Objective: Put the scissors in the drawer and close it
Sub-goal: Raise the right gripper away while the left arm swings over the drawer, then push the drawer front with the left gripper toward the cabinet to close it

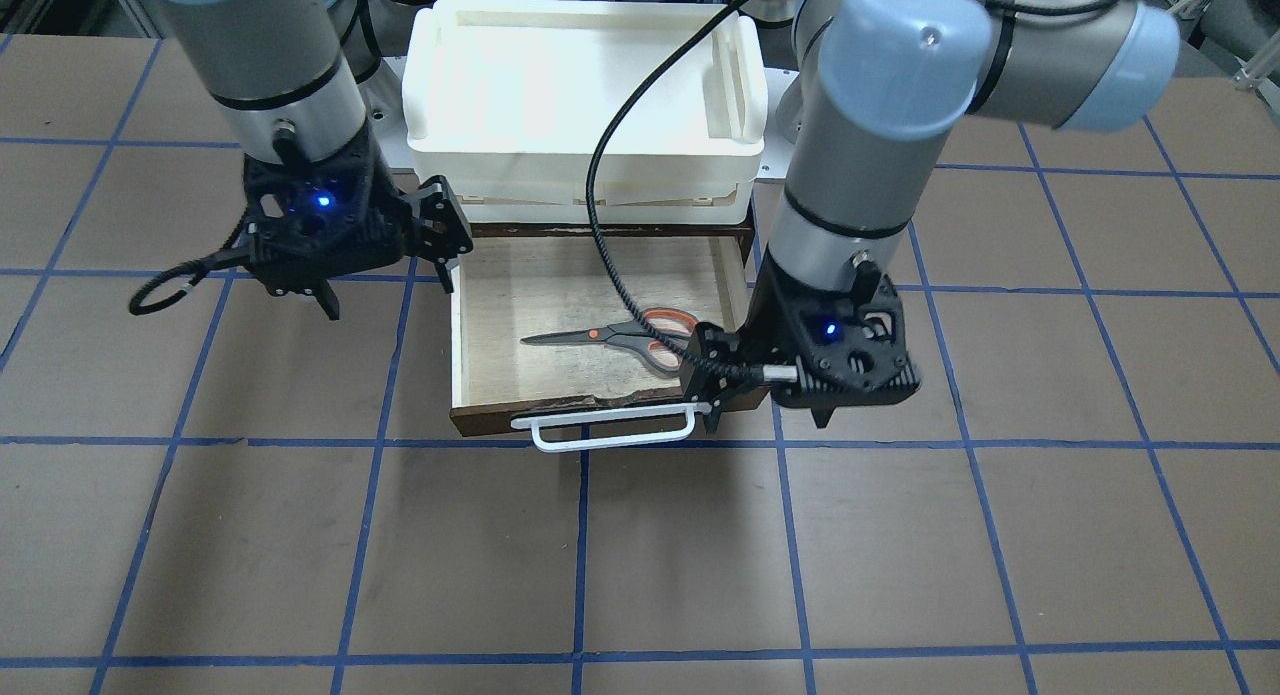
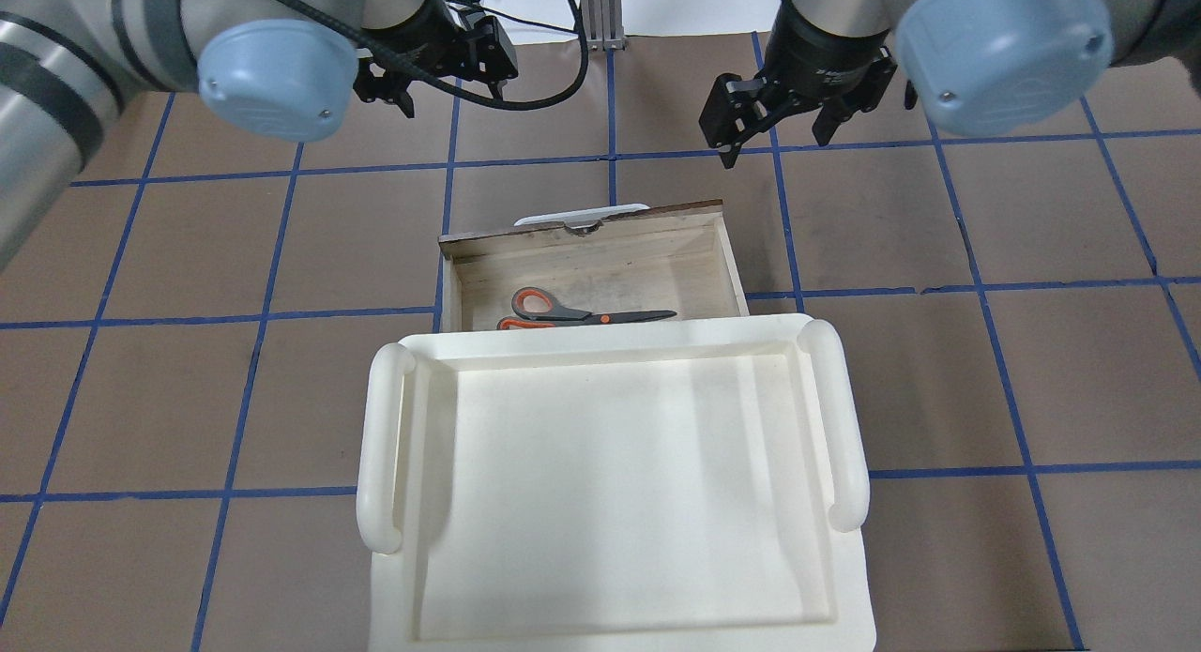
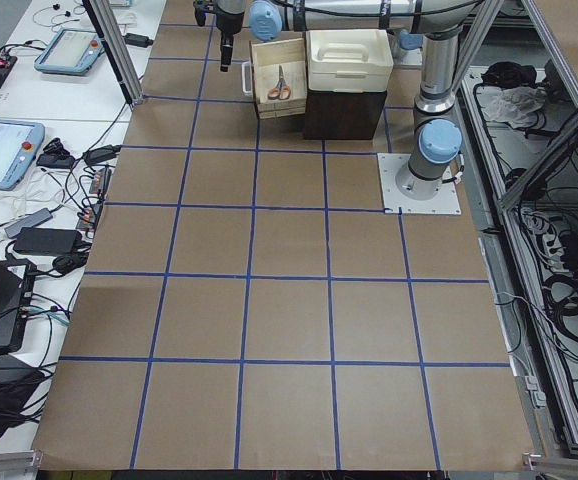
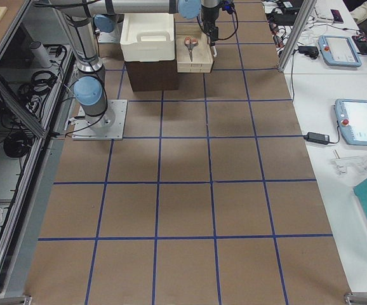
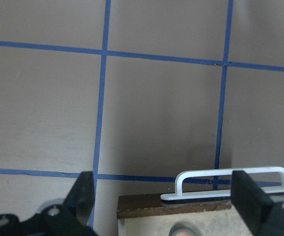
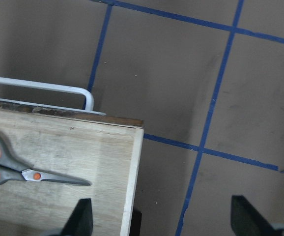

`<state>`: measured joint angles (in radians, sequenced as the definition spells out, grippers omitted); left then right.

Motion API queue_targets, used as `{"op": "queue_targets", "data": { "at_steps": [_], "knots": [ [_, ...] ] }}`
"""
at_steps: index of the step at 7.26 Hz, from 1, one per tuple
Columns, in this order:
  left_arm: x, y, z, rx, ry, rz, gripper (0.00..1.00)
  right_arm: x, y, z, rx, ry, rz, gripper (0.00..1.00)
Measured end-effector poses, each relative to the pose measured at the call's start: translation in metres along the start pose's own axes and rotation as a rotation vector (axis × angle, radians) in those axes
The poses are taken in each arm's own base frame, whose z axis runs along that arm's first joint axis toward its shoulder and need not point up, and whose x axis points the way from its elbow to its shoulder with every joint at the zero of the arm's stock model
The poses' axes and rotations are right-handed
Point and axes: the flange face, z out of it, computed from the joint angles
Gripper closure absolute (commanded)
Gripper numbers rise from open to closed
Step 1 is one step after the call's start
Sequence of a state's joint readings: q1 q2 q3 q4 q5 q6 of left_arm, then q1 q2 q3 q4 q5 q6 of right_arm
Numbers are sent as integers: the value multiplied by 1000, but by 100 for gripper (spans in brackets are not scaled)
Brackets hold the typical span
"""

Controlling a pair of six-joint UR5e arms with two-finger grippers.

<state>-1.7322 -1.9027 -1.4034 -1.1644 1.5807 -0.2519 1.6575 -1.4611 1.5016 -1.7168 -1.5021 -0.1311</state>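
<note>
The scissors (image 1: 625, 337), with grey handles and orange-red loops, lie flat inside the open drawer (image 1: 560, 285); they also show in the overhead view (image 2: 582, 312) and the right wrist view (image 6: 29, 169). The drawer's dark front carries a white bar handle (image 1: 600, 430). My left gripper (image 1: 708, 385) is open and empty, above the drawer's front corner by the handle's end; the handle (image 5: 230, 179) shows low between its fingers. My right gripper (image 1: 445, 240) is open and empty, beside the drawer's other side wall, above the mat.
A white plastic tray (image 2: 610, 464) sits on top of the dark cabinet, over the drawer's back part. The brown mat with blue grid lines (image 1: 640, 555) surrounds the cabinet. A black cable (image 1: 600, 225) from the left arm hangs over the drawer.
</note>
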Motion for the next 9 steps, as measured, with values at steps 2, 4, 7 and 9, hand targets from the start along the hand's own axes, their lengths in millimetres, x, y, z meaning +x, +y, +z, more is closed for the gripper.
{"op": "queue_targets", "data": {
  "at_steps": [2,4,7,9],
  "knots": [
    [28,-23,48,4,-28,-27,0,28,9,-18,16,91,58,0],
    [54,-37,91,-7,-37,-97,0,36,19,-25,2,150,88,0],
    [88,-23,159,-92,-62,-28,0,29,37,-45,1,114,86,0],
    [99,-9,188,-162,-83,20,0,24,41,-45,-16,65,89,0]
  ]
}}
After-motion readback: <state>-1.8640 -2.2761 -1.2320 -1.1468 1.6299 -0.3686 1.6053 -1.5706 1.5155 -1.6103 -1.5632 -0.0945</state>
